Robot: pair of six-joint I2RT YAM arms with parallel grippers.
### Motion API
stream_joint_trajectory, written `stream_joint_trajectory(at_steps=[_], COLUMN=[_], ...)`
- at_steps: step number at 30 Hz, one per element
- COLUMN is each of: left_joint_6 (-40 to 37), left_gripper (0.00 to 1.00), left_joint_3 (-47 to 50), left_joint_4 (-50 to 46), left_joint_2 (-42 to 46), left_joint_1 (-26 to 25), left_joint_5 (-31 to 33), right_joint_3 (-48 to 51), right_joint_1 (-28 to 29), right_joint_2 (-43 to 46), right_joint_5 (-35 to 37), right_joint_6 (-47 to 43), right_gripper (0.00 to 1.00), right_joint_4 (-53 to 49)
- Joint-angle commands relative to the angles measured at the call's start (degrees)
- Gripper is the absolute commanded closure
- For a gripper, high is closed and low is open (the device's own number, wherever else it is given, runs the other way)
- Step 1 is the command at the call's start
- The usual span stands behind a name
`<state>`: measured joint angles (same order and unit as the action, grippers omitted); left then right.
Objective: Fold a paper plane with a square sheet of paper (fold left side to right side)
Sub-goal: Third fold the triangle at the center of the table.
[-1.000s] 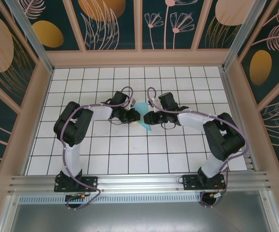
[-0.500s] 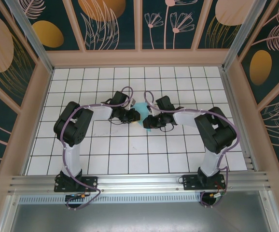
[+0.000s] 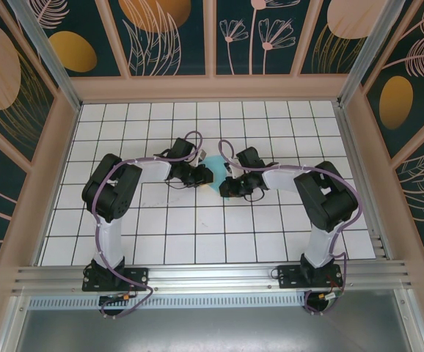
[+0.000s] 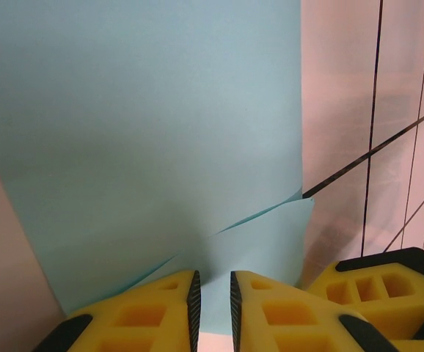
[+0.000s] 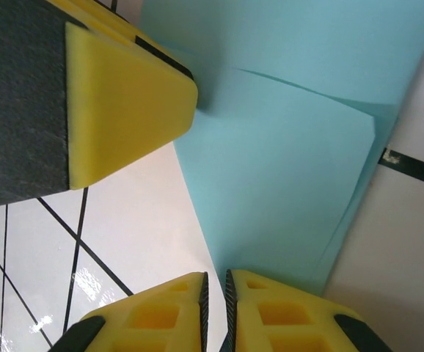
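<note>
Paper [image 3: 214,164], light turquoise with one flap folded over, lies mid-table [image 3: 197,227] between the arms. Left gripper [image 4: 213,308] and right gripper [image 5: 216,308] each show a narrow slit at its edge; I cannot tell whether either pinches it.

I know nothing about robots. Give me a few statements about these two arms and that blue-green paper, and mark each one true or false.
1. The sheet of paper is light turquoise. True.
2. The left gripper and the right gripper sit at opposite edges of the table. False: they meet near its middle, at the paper.
3. The left gripper is closed on the paper. True.
4. The grippers' fingers are red. False: they are yellow with black edging.
5. The table is white with dark grid lines. True.
</note>
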<state>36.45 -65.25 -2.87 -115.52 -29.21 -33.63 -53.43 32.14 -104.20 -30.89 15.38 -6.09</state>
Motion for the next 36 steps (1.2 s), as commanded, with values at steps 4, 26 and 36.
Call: stream_joint_trajectory(at_steps=[4,26,36], left_joint_6=[-1.99,-2.43,-2.26], left_gripper=[0.78,0.78,0.78], left_joint_3=[-0.05,-0.66,-0.75], left_joint_4=[-2.44,-3.17,-3.05], left_joint_2=[-3.47,-3.71,-3.04], left_joint_1=[-0.14,-0.14,-0.14], left_joint_5=[4.69,5.42,5.38], right_joint_3=[-0.58,7.06,2.07], right_joint_1=[0.47,-0.42,-0.07], right_joint_2=[-1.06,7.06,14.09], right_joint_5=[2.02,1.82,-4.28], right_joint_6=[-0.52,2.76,3.99], right_gripper=[0.84,0.84,0.83], right_joint_4=[-5.27,-7.45,-6.22])
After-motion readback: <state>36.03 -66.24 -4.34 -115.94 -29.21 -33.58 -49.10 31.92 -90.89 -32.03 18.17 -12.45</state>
